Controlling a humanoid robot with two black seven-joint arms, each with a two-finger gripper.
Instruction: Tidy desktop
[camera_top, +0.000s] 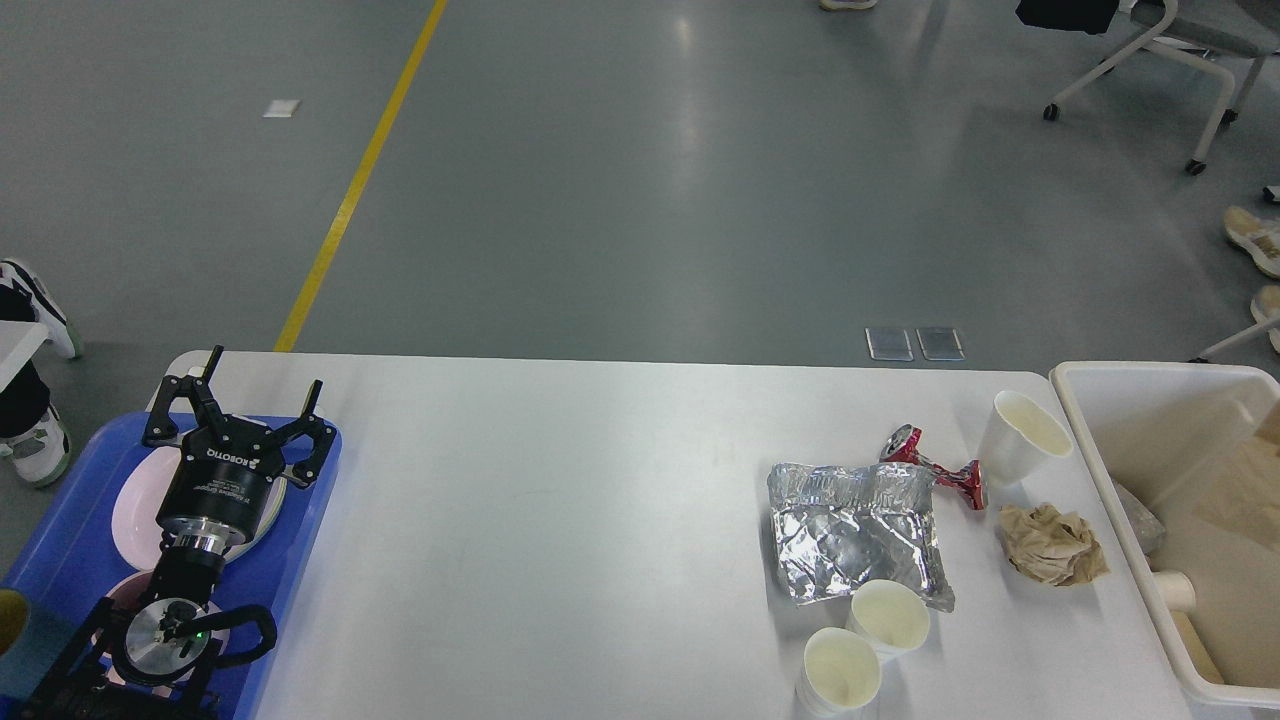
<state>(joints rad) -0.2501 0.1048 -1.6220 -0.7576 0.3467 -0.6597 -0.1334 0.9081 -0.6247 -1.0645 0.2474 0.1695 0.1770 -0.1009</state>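
Note:
The white desktop (560, 520) fills the lower half of the head view. At its right lie a crumpled silver foil bag (850, 535), a crushed red can (935, 462), a crumpled brown paper ball (1052, 542) and three white paper cups: one upright (1020, 437) near the back, two (862, 645) at the front edge. My left gripper (238, 392) hangs open over the blue tray (70, 540) at the far left, holding nothing. My right gripper is out of view.
A deep white bin (1120, 400) stands at the right edge, holding a cup. White plates (135, 510) sit on the blue tray. Beyond the table lie grey floor, a yellow line and a chair at the top right.

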